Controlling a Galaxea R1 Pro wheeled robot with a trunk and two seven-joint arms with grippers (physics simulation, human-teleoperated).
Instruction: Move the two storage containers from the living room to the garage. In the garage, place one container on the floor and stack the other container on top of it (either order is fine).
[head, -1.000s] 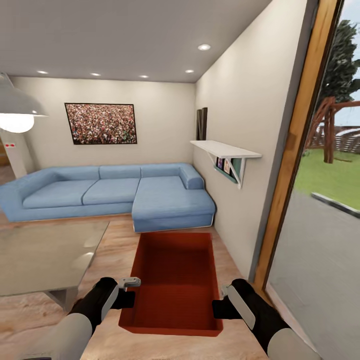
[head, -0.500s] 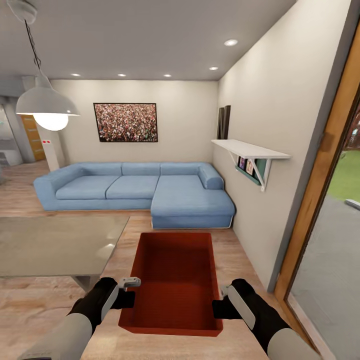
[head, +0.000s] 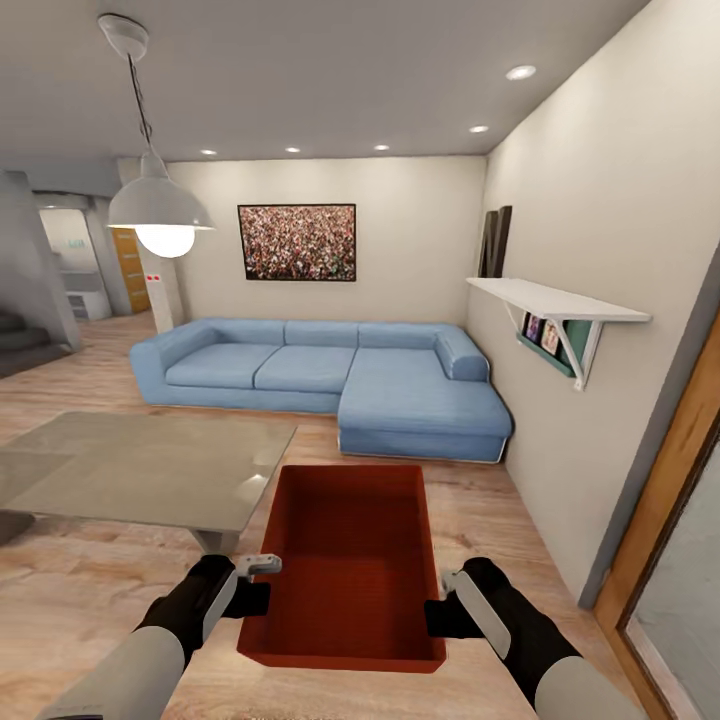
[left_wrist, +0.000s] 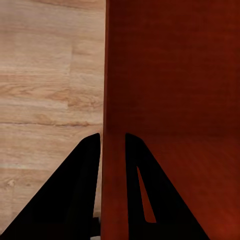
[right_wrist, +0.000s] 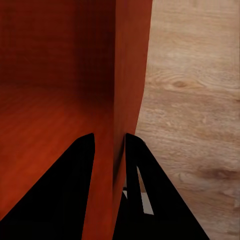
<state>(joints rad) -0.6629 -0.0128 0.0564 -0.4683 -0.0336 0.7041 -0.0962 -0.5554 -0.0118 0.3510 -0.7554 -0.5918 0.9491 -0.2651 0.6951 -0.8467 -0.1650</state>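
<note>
Low in the centre of the head view, one storage container hangs between the arms above the wood-plank floor of the living room. Left gripper is clamped on its left wall, right gripper on the right wall (each wrist view shows one finger inside, one outside). At middle left, the glass coffee table sits near. My worry: thin smooth walls could slip or flex if the arms drift apart, and turning might clip that table.
</note>
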